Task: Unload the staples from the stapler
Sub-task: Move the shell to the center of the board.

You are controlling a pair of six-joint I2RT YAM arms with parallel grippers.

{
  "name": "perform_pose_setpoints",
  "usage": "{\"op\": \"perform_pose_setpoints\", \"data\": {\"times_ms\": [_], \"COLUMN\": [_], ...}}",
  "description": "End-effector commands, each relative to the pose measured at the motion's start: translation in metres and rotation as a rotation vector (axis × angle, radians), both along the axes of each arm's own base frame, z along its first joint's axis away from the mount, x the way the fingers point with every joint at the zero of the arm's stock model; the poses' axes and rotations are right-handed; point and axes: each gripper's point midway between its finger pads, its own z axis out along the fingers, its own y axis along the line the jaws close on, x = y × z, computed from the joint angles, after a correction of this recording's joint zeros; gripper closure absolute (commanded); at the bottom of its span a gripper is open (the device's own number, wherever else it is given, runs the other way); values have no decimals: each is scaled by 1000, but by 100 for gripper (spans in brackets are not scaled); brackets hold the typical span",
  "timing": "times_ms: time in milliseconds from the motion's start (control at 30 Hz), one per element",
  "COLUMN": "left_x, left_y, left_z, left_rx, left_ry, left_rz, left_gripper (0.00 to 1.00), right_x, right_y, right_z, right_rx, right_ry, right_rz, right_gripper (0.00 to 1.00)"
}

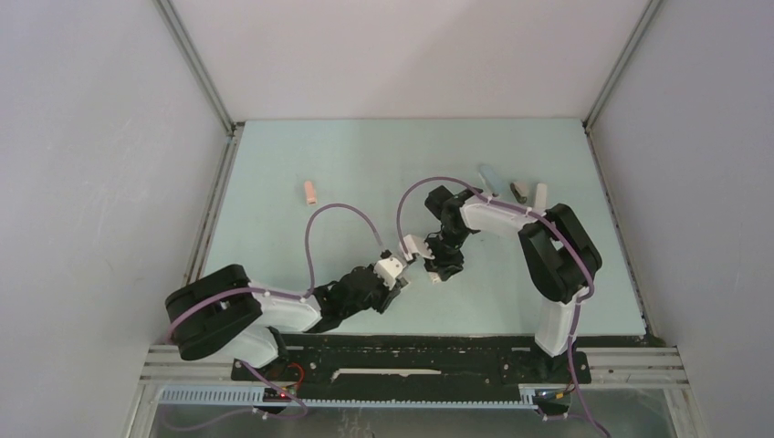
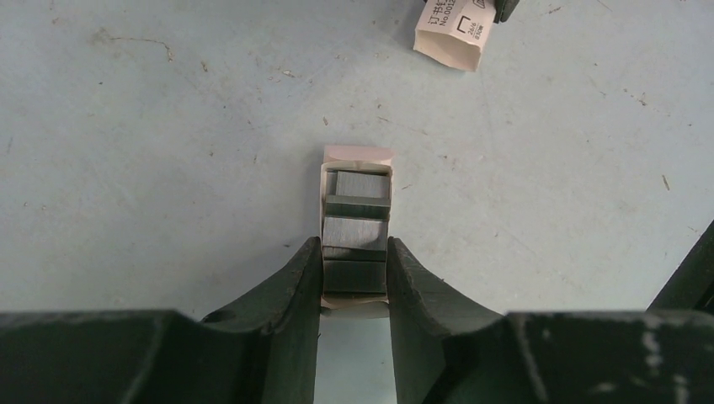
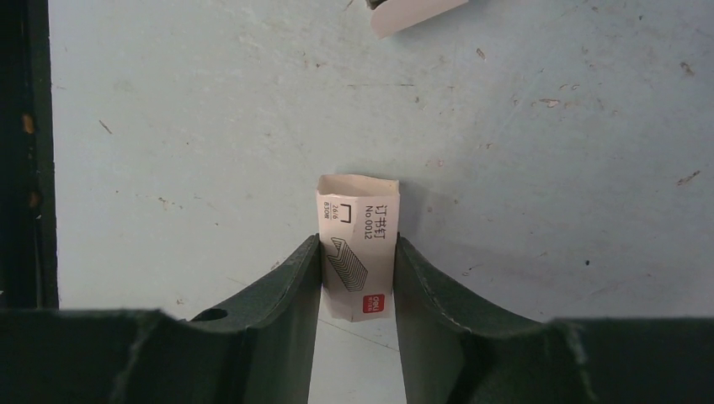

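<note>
Holding in left gripper [image 2: 354, 269]: cardboard tray [image 2: 358, 156], open, pinched by its sides so staples [image 2: 357, 229] lie face-up
Right gripper [image 3: 357, 261]: closed on printed sleeve [image 3: 358, 219], held clear of tray

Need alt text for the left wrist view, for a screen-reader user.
The left claw clamps an open paper tray holding grey staples in short strips, seen from above against a scuffed pale blue table. A printed white sleeve shows at the top right edge.
</note>
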Motion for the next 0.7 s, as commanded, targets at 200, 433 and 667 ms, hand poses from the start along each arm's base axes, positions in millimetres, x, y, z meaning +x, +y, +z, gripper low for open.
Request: {"op": "perform_pose_setpoints", "data": {"times_ms": [200,433,667], "left_x": [0,-2,-7], "left_y": [1,20,45], "left_z": [33,66,85], "left_rx": [-84,-210,-346], "left_ry": [-64,-136,-224], "left_rz": [11,68,111], "left_gripper": [48,31,6], "right_x": [5,9,13], "right_y": [4,4,-4], "right_z": [13,27,49], "right_rx": [43,93,168], "right_ry": [-39,-65,-118], "right_rz": [-52,-82,-88], "right_gripper": [37,28,16]}}
